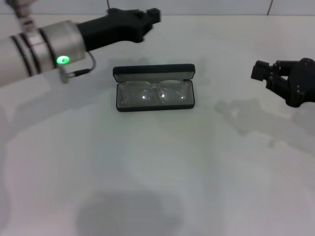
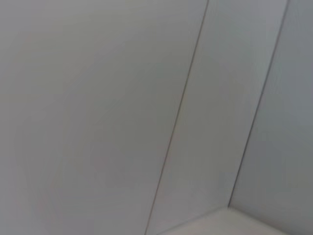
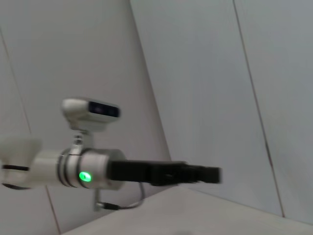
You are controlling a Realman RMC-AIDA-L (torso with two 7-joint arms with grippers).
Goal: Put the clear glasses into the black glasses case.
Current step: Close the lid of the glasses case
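Observation:
The black glasses case (image 1: 154, 73) lies open on the white table, its lid standing up on the far side. Inside it rest the clear glasses (image 1: 154, 93), lying flat across the grey lining. My left gripper (image 1: 153, 15) hovers above and beyond the case, near the back wall, holding nothing; it also shows from the side in the right wrist view (image 3: 215, 175). Off to the right of the case, my right gripper (image 1: 266, 73) hangs nearly closed and empty, well apart from it.
The white table (image 1: 157, 172) extends broadly in front of the case. A panelled wall (image 2: 146, 98) stands behind the table's far edge. The left arm's silver wrist (image 1: 54, 46) shows a green light.

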